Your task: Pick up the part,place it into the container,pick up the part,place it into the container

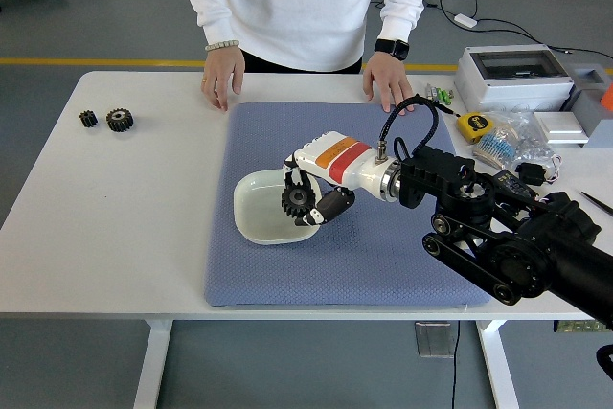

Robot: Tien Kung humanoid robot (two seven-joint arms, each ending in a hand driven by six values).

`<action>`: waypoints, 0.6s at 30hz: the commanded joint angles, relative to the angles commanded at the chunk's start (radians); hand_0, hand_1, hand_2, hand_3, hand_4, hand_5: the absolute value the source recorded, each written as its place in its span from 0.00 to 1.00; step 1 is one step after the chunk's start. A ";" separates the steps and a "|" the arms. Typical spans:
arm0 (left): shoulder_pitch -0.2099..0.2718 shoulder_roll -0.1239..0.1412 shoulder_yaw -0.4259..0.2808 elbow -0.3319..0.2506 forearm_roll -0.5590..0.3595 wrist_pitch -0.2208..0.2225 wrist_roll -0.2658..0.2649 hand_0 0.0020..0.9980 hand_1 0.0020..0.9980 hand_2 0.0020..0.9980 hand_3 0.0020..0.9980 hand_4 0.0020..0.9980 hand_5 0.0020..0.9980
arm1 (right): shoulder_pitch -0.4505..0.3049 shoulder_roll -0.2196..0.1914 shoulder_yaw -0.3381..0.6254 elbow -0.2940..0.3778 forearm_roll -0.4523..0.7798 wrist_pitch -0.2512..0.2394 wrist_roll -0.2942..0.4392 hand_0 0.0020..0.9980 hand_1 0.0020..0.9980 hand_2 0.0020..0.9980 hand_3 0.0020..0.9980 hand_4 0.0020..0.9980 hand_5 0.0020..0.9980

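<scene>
My right hand (306, 200) comes in from the right and is shut on a black gear (296, 200). It holds the gear over the right part of the white bowl (257, 210), which rests on the blue mat (345, 256). Two more black gears lie at the far left of the table: a small gear (88, 119) and a larger gear (119, 120). My left arm does not show.
A person in a white top stands at the far side, one hand (221, 76) near the mat's far left corner, the other hand (385, 79) at its far edge. A grey box (512, 76), a tape measure (469, 125) and bagged parts (508, 141) crowd the right end.
</scene>
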 joint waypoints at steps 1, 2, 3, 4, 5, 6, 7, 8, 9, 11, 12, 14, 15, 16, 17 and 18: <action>0.000 0.000 0.000 0.000 0.000 0.000 0.000 0.72 0.68 0.68 0.57 0.60 0.57 | 0.001 0.005 -0.001 -0.006 0.001 -0.001 -0.001 0.00 0.14 0.28 0.40 0.86 0.30; 0.000 0.000 0.000 0.000 0.000 0.000 0.000 0.72 0.68 0.68 0.57 0.60 0.57 | 0.003 0.013 -0.004 -0.015 0.004 -0.002 -0.002 0.01 0.15 0.29 0.40 0.85 0.31; 0.000 0.000 0.001 0.000 -0.001 0.000 0.001 0.72 0.68 0.68 0.57 0.60 0.57 | 0.006 0.021 -0.006 -0.024 0.006 -0.003 -0.003 0.01 0.15 0.29 0.40 0.85 0.31; 0.000 0.001 0.001 0.000 -0.001 0.000 0.001 0.72 0.68 0.68 0.57 0.60 0.57 | 0.008 0.029 -0.008 -0.034 0.006 -0.003 -0.005 0.01 0.15 0.29 0.40 0.85 0.31; 0.000 0.001 0.000 0.000 0.000 0.000 0.002 0.72 0.68 0.68 0.57 0.60 0.57 | 0.010 0.037 -0.010 -0.043 0.007 -0.004 -0.007 0.01 0.15 0.29 0.40 0.85 0.31; 0.000 0.001 0.001 0.000 -0.001 0.001 0.002 0.72 0.68 0.68 0.57 0.60 0.57 | 0.012 0.045 -0.012 -0.051 0.009 -0.006 -0.009 0.01 0.15 0.29 0.40 0.85 0.31; 0.000 0.002 0.001 0.000 -0.001 0.001 0.002 0.72 0.68 0.68 0.57 0.60 0.57 | 0.014 0.053 -0.014 -0.059 0.010 -0.009 -0.011 0.01 0.15 0.29 0.40 0.85 0.31; 0.000 0.002 0.001 0.000 -0.001 0.001 0.002 0.72 0.68 0.68 0.57 0.60 0.57 | 0.017 0.062 -0.016 -0.067 0.012 -0.013 -0.014 0.02 0.16 0.30 0.40 0.85 0.31; 0.000 0.002 0.002 0.000 -0.002 0.001 0.002 0.72 0.68 0.68 0.57 0.60 0.57 | 0.019 0.069 -0.018 -0.073 0.013 -0.016 -0.016 0.02 0.16 0.30 0.40 0.85 0.31; -0.001 0.002 0.002 0.000 -0.003 0.001 0.002 0.72 0.68 0.68 0.57 0.60 0.57 | 0.023 0.082 -0.024 -0.085 0.017 -0.025 -0.021 0.02 0.16 0.30 0.40 0.85 0.31; -0.001 0.002 0.003 0.000 -0.003 0.001 0.002 0.72 0.68 0.68 0.57 0.60 0.57 | 0.025 0.088 -0.027 -0.091 0.019 -0.029 -0.025 0.02 0.16 0.30 0.40 0.85 0.31; -0.002 0.002 0.003 0.000 -0.004 0.001 0.002 0.72 0.68 0.68 0.57 0.60 0.57 | 0.027 0.089 -0.034 -0.103 0.026 -0.043 -0.034 0.06 0.20 0.34 0.41 0.87 0.30; -0.002 0.001 0.003 0.000 -0.004 0.001 0.003 0.72 0.68 0.68 0.57 0.60 0.57 | 0.028 0.089 -0.037 -0.109 0.032 -0.051 -0.038 0.06 0.20 0.34 0.41 0.87 0.30; -0.002 0.001 0.004 0.000 -0.004 0.000 0.003 0.72 0.68 0.68 0.57 0.60 0.57 | 0.028 0.089 -0.040 -0.114 0.038 -0.059 -0.043 0.06 0.20 0.34 0.41 0.87 0.30; -0.002 0.001 0.004 0.000 -0.005 0.000 0.003 0.72 0.68 0.68 0.57 0.60 0.57 | 0.028 0.089 -0.044 -0.118 0.043 -0.067 -0.048 0.06 0.20 0.34 0.41 0.87 0.30; -0.002 0.000 0.005 0.000 -0.005 0.000 0.003 0.72 0.68 0.68 0.57 0.60 0.57 | 0.028 0.089 -0.048 -0.124 0.049 -0.079 -0.057 0.06 0.20 0.34 0.41 0.87 0.30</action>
